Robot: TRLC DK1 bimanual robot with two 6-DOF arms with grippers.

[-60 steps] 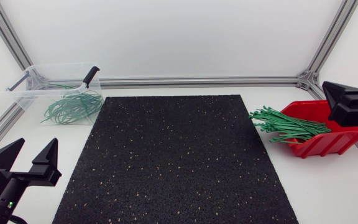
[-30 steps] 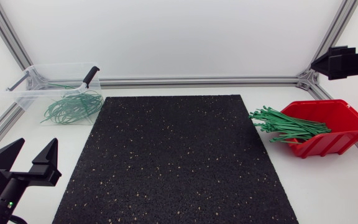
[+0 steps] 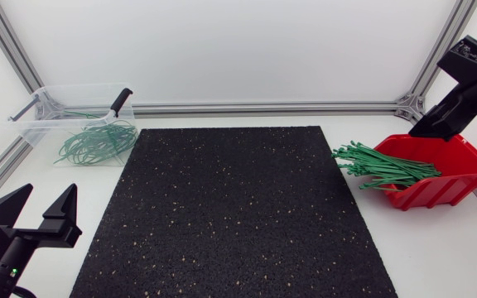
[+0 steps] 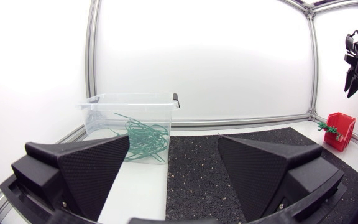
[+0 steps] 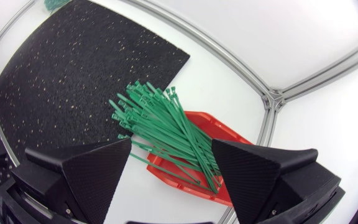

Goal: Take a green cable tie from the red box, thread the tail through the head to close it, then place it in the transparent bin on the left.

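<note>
Cable ties (image 5: 160, 121) hide red box (image 5: 227, 130) floor; right hand (image 5: 169, 149) apart above; left hand (image 3: 50, 192) apart, partly cut off.

green cable ties (image 3: 383, 168) – bundle spilling from red box (image 3: 454, 178) | transparent bin (image 3: 52, 103) (holds closed loops)

The table (image 3: 441, 252) is white. A big black mat (image 3: 230, 207) with tiny light dots lies flat in the middle of it. A clear bin (image 3: 31, 124) sits at the far left corner, just off the mat. A red box (image 3: 447, 192) sits on the right side, near the mat's edge.
</note>
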